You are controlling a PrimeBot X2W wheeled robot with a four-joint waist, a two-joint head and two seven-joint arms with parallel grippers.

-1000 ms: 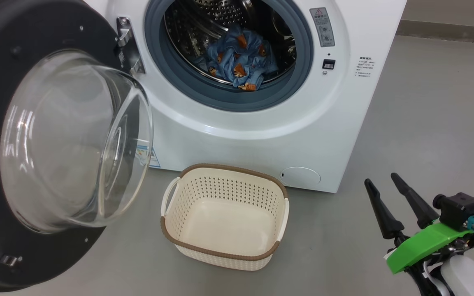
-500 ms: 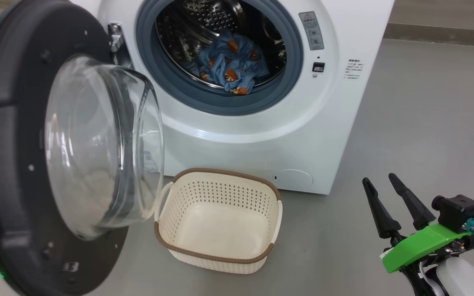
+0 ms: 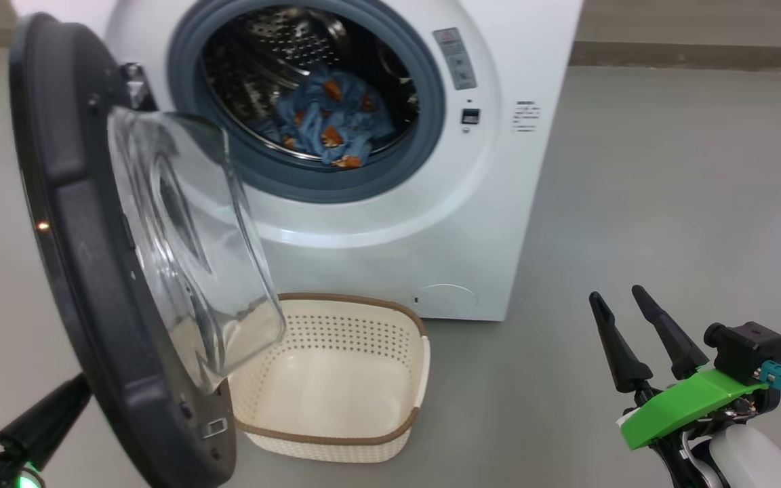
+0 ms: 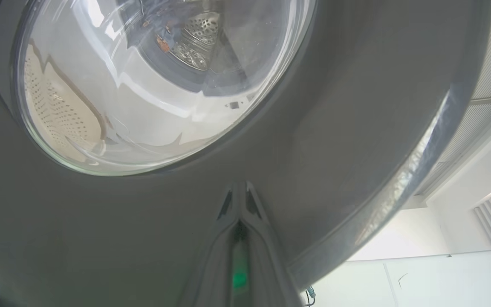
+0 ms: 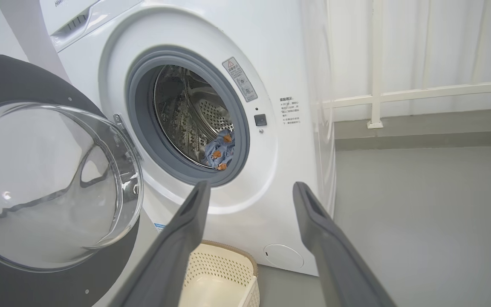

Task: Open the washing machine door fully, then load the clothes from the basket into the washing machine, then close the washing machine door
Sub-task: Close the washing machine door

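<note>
The washing machine [image 3: 492, 203] stands ahead with its drum open. Inside the drum lie the clothes [image 3: 326, 125], a light blue heap with orange figures, also visible as the clothes [image 5: 220, 151] in the right wrist view. The washing machine door [image 3: 85, 224] stands partly swung, nearly edge-on, its glass bowl over the basket's left end. The cream basket [image 3: 363, 300] sits on the floor below the opening with nothing in it. My left gripper [image 3: 81, 386] is shut behind the door; its fingertips [image 4: 245, 200] press the door's dark outer face [image 4: 335, 128]. My right gripper [image 3: 617, 301] hangs open at the lower right, holding nothing.
Grey floor [image 3: 668, 203] stretches to the machine's right. A low wall ledge with a white railing [image 5: 399, 94] runs behind it. The machine's round flap [image 3: 445, 298] sits low beside the basket.
The door has swung from wide open towards the machine's opening and now stands nearly edge-on. The head camera has turned, and my left gripper has come into view behind the door. The right gripper moved only slightly.
</note>
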